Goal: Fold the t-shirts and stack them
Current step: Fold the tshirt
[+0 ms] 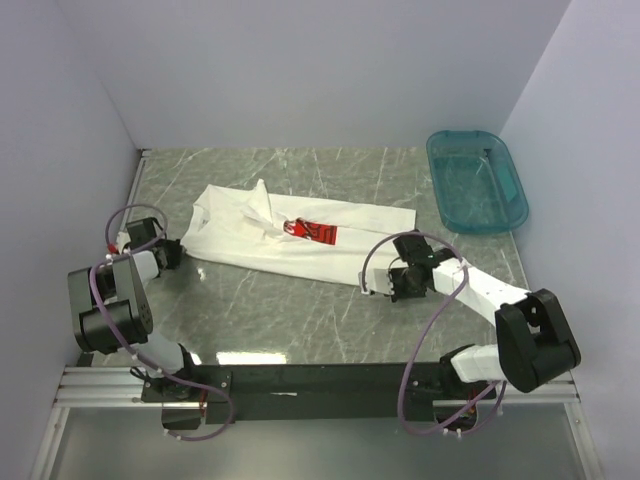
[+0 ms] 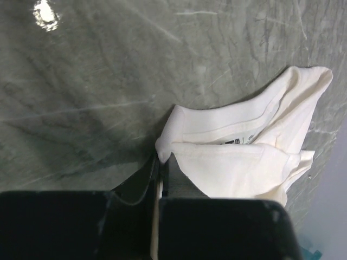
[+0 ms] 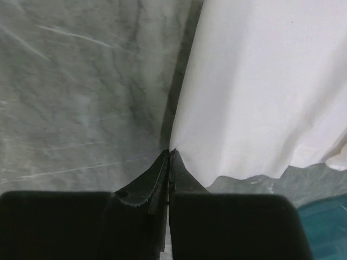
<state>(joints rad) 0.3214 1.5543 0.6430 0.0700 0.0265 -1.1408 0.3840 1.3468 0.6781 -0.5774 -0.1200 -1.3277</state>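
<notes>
Table point(image 1: 300, 320): grey-green and marbled, boxed in by pale walls at left, back and right; bearing the shirt and the basin.
Shirt point(image 1: 270, 245): white, lying as a long rumpled band across the middle of the table, from far left down towards near right; doubled over on itself lengthwise, with a flap standing up near the left end; only a small gap from the basin, to its left and nearer the arms.
Right arm point(image 1: 500, 300): reaching from the near right corner in towards the shirt's right end.
Left arm point(image 1: 115, 295): folded up at the near left, with its wrist turned towards the shirt's left end.
Basin point(image 1: 510, 180): teal, see-through and upright, in the far right corner close to the right wall.
Right tool point(image 1: 370, 283): narrow, clamped on the shirt's near right edge; in the wrist view, tips point(image 3: 169, 157) together and white cloth point(image 3: 260, 81) drawn to a point between them.
Left tool point(image 1: 178, 250): narrow, pinching the shirt's left corner; in the wrist view, tips point(image 2: 161, 162) pressed on a fold of hemmed cloth point(image 2: 238, 168) that bunches up just past them.
Print point(image 1: 315, 232): red, near the middle of the shirt, partly tucked under a fold; lettering too small to read.
Label point(image 2: 233, 141): small, with dark marks, inside the fold seen from the left wrist; unreadable.
</notes>
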